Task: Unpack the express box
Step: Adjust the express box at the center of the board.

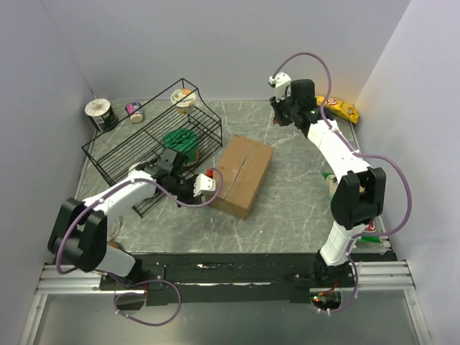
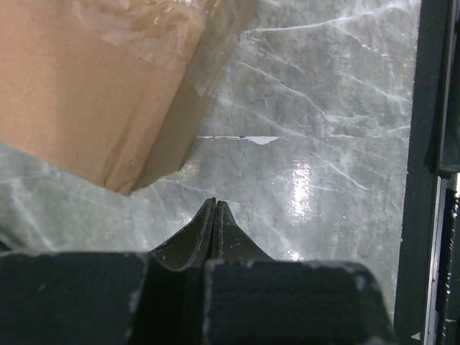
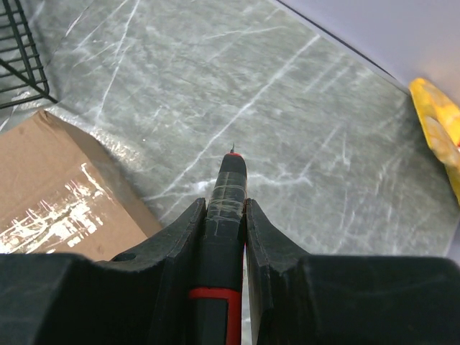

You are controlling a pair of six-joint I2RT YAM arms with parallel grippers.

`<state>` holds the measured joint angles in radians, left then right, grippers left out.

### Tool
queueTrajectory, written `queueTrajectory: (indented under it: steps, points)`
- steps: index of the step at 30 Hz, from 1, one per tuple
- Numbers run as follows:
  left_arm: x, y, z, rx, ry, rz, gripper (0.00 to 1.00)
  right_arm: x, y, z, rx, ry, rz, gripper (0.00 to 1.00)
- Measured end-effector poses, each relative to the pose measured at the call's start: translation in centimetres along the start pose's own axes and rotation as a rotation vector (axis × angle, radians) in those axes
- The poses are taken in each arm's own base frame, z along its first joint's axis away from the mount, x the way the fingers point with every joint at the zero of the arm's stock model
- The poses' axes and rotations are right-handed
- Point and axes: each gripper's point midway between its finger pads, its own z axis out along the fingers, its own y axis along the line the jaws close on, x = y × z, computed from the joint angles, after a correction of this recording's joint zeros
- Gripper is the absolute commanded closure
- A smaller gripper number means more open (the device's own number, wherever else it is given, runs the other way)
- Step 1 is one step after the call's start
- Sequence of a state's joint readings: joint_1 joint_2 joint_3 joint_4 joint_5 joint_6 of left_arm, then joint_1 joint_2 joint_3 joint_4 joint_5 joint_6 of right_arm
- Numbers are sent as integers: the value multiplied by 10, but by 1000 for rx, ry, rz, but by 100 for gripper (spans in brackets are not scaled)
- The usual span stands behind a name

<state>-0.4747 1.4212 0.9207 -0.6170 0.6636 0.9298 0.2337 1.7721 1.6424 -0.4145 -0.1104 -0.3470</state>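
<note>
Pale walls [image 1: 237, 43] on three sides; grey marbled table [image 1: 287, 208]. One wire rack [image 1: 147, 144], back left. One cardboard box [image 1: 243, 174], table centre, flaps closed. Three cups [image 1: 100, 113] by rack. Two grippers: left gripper [image 2: 215, 205] fingers pressed together, empty, beside box; right gripper [image 3: 224, 205] pinching black-red tool [image 3: 231, 169].

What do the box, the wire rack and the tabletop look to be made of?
Express box: plain brown cardboard, matte, with glossy clear tape glinting on it. Wire rack: thin black rods, probably coated or painted metal. Table: grey with white veins and a shiny surface that reflects the light; marble or a marble-look laminate, cannot tell which.
</note>
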Motion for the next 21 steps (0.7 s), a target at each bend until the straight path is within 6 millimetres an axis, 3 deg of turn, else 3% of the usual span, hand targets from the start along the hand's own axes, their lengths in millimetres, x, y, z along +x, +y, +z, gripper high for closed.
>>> queueTrajectory:
  steps: [7,13,14,17,21]
  points:
    - [-9,27,6,-33,-10,-15,99,13,22,11,-35,19,-50,100]
    - [-11,52,-4,-84,-13,-26,99,73,55,9,-107,140,-77,100]
    - [-9,58,-6,-91,-12,-33,99,75,57,7,-104,135,-90,100]
    - [-5,75,-12,-121,-12,-54,99,79,61,-10,-106,131,-103,100]
    - [-3,90,-15,-157,-23,-78,99,88,78,-50,-132,139,-123,100]
